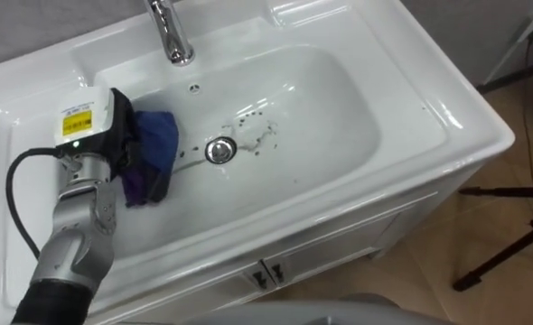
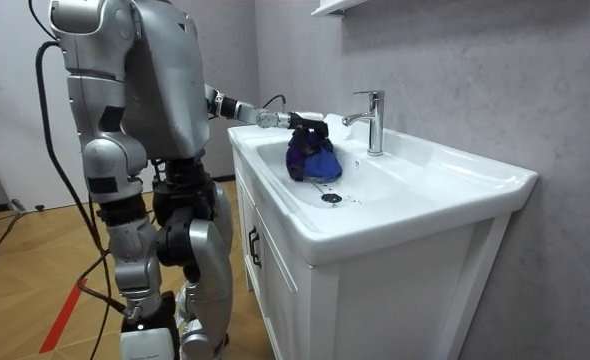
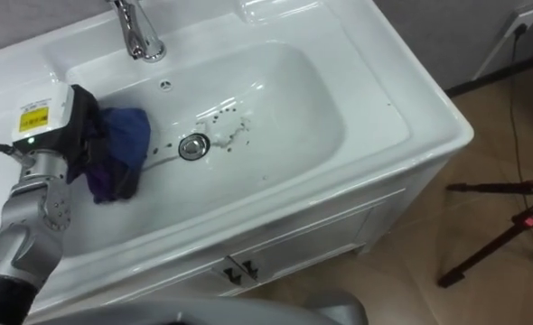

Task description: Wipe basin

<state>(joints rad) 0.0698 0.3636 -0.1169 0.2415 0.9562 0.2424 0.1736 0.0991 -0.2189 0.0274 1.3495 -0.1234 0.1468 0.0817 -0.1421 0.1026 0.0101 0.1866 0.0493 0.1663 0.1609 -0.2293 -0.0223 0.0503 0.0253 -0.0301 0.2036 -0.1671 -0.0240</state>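
The white basin (image 1: 411, 99) lies below me, with its drain (image 1: 220, 150) near the middle. My left hand (image 1: 90, 117) reaches down into the bowl's left part, its dark fingers curled into a bunched blue cloth (image 1: 158, 144) that rests against the bowl's left slope. The cloth's right edge is a short way left of the drain. Dark specks (image 1: 257, 135) are scattered on the bowl floor just right of the drain. In the room view I stand in front of the vanity, left arm stretched over the rim, hand (image 2: 300, 122) above the cloth (image 2: 313, 160).
A chrome tap (image 1: 170, 32) rises at the back rim, close to the hand. Under the basin is a white cabinet with small door handles (image 1: 266, 271). A dark tripod leg (image 1: 510, 226) stands on the wooden floor to the right.
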